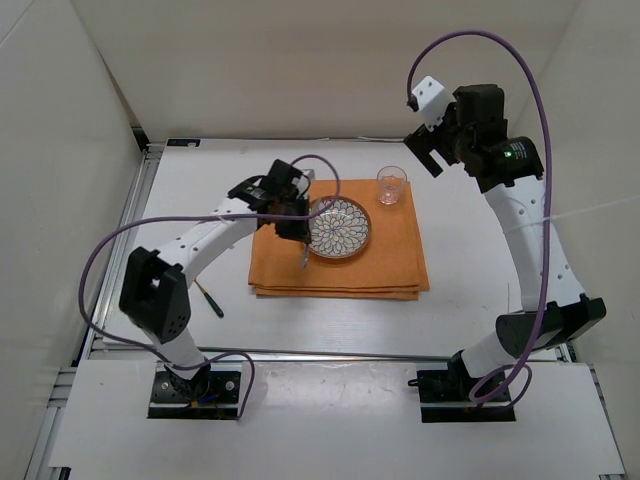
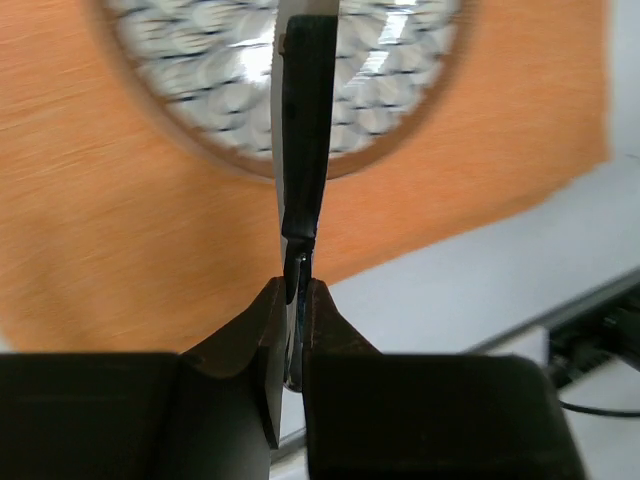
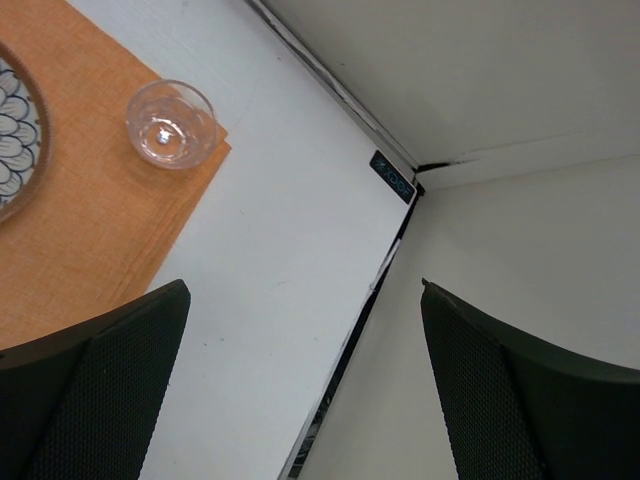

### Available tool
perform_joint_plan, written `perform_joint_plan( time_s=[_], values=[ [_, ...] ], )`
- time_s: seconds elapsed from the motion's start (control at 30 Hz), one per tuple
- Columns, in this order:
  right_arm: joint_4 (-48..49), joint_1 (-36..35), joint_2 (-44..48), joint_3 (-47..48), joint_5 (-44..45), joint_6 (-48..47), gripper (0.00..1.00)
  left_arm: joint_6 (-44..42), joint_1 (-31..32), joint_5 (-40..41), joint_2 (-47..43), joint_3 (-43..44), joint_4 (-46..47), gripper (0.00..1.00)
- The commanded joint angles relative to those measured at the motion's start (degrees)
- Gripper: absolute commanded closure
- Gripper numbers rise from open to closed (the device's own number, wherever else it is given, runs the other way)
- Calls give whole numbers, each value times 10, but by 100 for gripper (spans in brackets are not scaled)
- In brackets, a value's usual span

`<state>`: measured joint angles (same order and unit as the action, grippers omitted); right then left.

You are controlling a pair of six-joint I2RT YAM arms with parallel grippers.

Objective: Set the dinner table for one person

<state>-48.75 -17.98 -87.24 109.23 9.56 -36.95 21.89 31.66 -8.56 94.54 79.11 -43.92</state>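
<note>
An orange placemat (image 1: 385, 262) lies on the white dinner table (image 1: 195, 180). A patterned plate (image 1: 340, 227) sits on the mat, with a small clear glass (image 1: 391, 185) at the mat's far right corner. My left gripper (image 1: 298, 232) is over the plate's left rim, shut on a thin silver piece of cutlery (image 1: 303, 256). In the left wrist view the gripper (image 2: 296, 285) pinches the cutlery (image 2: 305, 150), which reaches over the plate (image 2: 200, 70) and mat (image 2: 120, 230). My right gripper (image 1: 425, 160) is open, empty and raised past the glass (image 3: 170, 123).
A second, dark-handled utensil (image 1: 211, 299) lies on the table left of the mat, beside my left arm. White walls enclose the table on the left, back and right. The right wrist view shows the table's far corner (image 3: 395, 185).
</note>
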Motion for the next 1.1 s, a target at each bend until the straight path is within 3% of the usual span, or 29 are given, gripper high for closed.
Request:
perform_joint_plan(
  time_s=[0.0,0.27,0.57,1.07],
  values=[
    [40,15,37,-13,27,-4,0,56,52,-39,39,82,10,90],
    [51,28,50,-25,33,-15,0,158,133,-54,168,217,5,90],
    [51,33,50,-25,38,-15,0,214,152,-30,302,354,17,90],
    [33,33,33,24,49,3,0,254,170,-30,407,428,69,90]
  ],
)
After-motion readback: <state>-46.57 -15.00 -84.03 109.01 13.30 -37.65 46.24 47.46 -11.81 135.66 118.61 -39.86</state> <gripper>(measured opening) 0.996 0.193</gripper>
